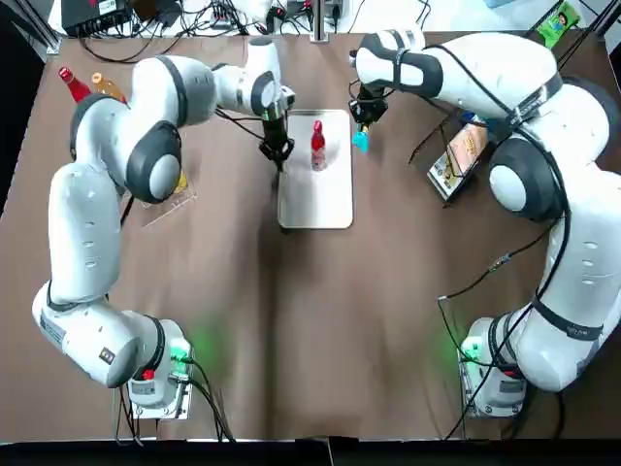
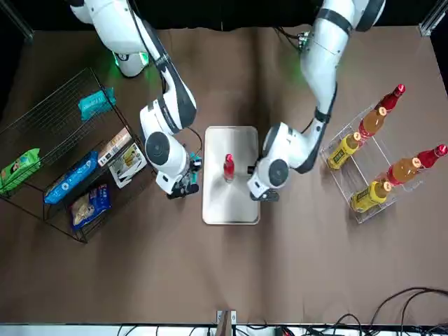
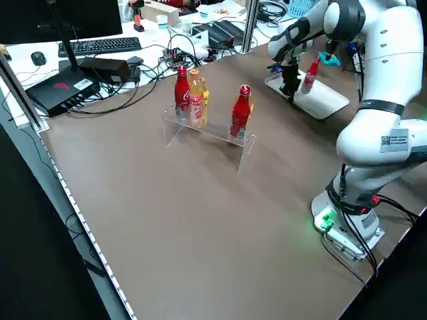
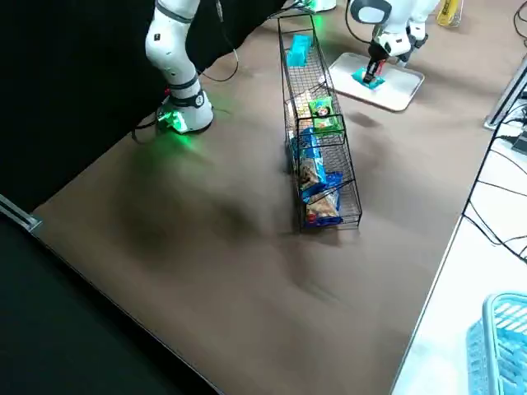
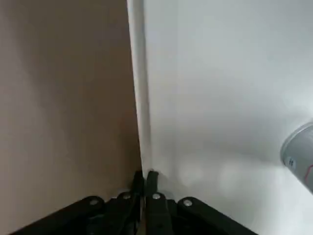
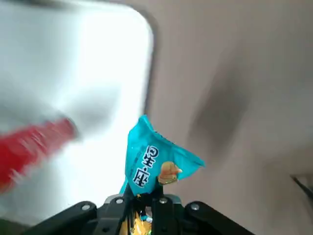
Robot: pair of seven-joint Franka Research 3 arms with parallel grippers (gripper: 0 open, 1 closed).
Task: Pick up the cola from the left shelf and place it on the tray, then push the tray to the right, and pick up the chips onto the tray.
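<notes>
Brown table [image 1: 310,330]: bare and open from the arm bases to one white tray [image 1: 315,199]. Left gripper [image 1: 277,152], fingers pressed together and empty, meets the tray's left edge. One cola [image 1: 317,146] stands on the tray's far half. Right gripper [image 1: 361,124] clamps one chips bag [image 1: 360,142] beside the tray's right edge. Six bottles [image 2: 374,120] stand on the left shelf [image 3: 200,133].

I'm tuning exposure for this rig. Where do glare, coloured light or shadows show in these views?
Top view: green base lights tint the table beside both arms. Right wrist view: the tray glares behind the chips bag held by the right gripper; a shadow lies on the table. Left wrist view: the left gripper, shut at the tray's edge, meets an unevenly lit tray.
</notes>
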